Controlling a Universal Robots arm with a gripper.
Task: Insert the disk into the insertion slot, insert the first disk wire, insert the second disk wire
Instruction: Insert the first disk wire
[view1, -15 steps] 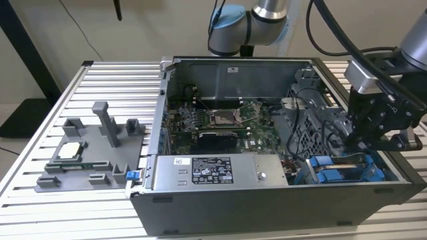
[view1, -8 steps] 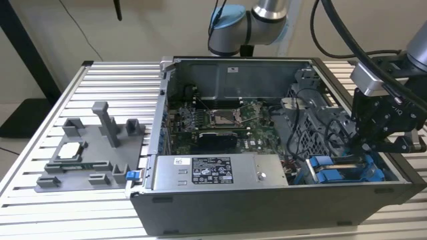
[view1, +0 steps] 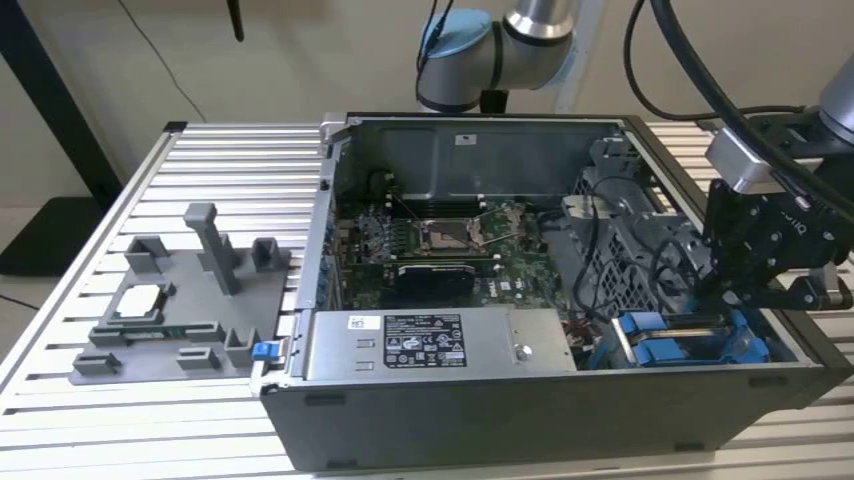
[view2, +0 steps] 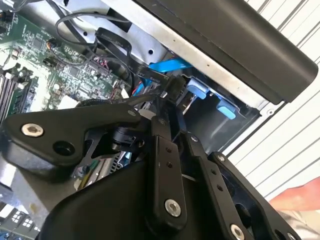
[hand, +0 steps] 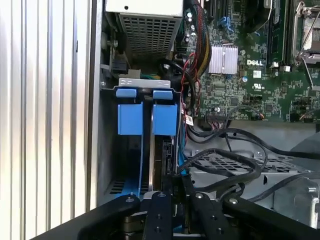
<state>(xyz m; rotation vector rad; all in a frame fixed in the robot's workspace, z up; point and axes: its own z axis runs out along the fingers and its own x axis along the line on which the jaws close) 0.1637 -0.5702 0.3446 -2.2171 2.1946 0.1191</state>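
Open computer case (view1: 534, 420) flat on a slatted desk (view1: 80, 420), open side up. Inside, toward the far wall: green motherboard (view1: 441, 240). Along the near wall: grey power-supply box (view1: 427, 345) with a white sticker. On the desk at the exterior view's left, apart from the case: grey parts holder (view1: 187, 310).

Location of the disk (hand: 165, 120): on edge inside the slot (hand: 107, 150), in the near corner of the case at the exterior view's right. Blue carrier tab of the disk close under the grey metal mouth of the slot. Just beside it, in the neighbouring bay: a second blue carrier (hand: 129, 119); contents not distinguishable.

Location of the hand (view1: 734, 295): down inside that same corner, directly over the exposed edge of the disk.

State of the hand, as seen in both wrist views: fingers (view2: 161, 125) drawn together, clamped on a small black plug (view2: 172, 87) at the end of a black wire (view2: 112, 39). Plug at or just off the edge of the disk; contact not distinguishable.

Near the plug, along the case wall: flat blue cable (view2: 170, 65). Between the slot and the motherboard: loose black wires (hand: 225, 160) draped over a perforated grey metal cage (hand: 240, 175).
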